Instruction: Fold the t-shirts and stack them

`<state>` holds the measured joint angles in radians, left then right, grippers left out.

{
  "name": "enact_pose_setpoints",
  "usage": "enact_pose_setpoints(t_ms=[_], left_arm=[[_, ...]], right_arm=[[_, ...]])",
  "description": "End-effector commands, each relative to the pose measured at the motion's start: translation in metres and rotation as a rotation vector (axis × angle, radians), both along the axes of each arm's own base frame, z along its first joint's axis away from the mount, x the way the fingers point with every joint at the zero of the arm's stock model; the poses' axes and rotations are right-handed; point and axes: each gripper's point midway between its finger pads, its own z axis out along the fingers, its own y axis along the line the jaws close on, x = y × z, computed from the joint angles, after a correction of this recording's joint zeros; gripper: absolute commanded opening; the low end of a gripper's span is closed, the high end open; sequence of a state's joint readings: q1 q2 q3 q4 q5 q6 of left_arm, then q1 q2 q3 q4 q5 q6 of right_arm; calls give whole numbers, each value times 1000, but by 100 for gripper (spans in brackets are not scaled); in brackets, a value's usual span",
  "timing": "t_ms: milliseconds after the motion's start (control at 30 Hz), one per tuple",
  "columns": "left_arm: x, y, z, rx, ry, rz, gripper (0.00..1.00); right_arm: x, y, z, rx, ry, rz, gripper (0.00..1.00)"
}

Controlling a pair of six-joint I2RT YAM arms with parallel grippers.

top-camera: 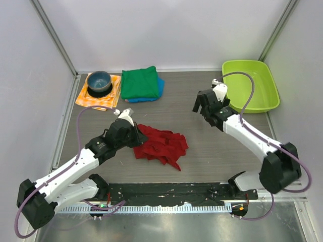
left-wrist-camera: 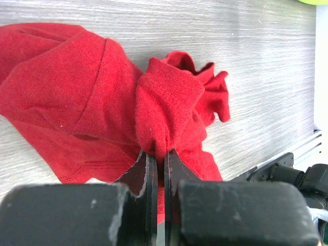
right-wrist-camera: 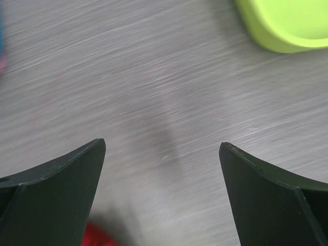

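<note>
At table [top-camera: 212, 151] centre, left tool [left-wrist-camera: 158, 154] pinches red shirt [left-wrist-camera: 77, 97]; right tool [right-wrist-camera: 161, 144] spread wide.

We see a lime-green plastic tub [top-camera: 251, 85] on the grey wood-grain table [top-camera: 212, 161], just beyond the right hand [top-camera: 200, 106] and off to its right. Well beyond the left hand [top-camera: 138, 139], a dark blue bowl [top-camera: 99, 81] sits on an orange-and-white checked cloth [top-camera: 83, 100], slightly to its left.
</note>
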<state>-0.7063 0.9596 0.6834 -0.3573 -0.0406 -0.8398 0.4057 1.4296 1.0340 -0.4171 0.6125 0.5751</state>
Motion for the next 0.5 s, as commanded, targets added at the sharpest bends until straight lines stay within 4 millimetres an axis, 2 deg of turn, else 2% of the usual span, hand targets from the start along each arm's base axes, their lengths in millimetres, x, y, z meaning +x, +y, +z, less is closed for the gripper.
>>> enact_pose_setpoints(t_ms=[0,33,133,167,200,233,300,333,367,400,467], left_arm=[[-12,7,14,-19,-8,-19,2],[-16,8,12,-27,3,-14,5],[-29,18,-2,-29,47,7,39],[-34,22,-12,-17,69,10,71],[-37,24,-10,-27,60,12,94],[-42,28,-14,-15,77,13,100],[-40,39,-10,-1,62,66,100],[-43,48,-3,5,44,95,100],[-40,55,8,-6,21,136,100],[-34,68,13,16,-16,208,100],[-36,84,33,-2,-62,272,100]], right_arm=[[-35,53,13,63,15,227,99],[-47,75,15,85,17,300,99],[-70,106,8,113,50,411,99],[-74,109,8,120,59,419,99],[-81,119,6,135,73,463,99],[-88,133,7,143,77,521,99],[-93,158,13,165,61,607,99],[-98,172,15,185,71,662,99],[-105,189,6,170,103,706,99],[-104,202,15,169,93,741,99],[-114,227,11,155,115,810,99]])
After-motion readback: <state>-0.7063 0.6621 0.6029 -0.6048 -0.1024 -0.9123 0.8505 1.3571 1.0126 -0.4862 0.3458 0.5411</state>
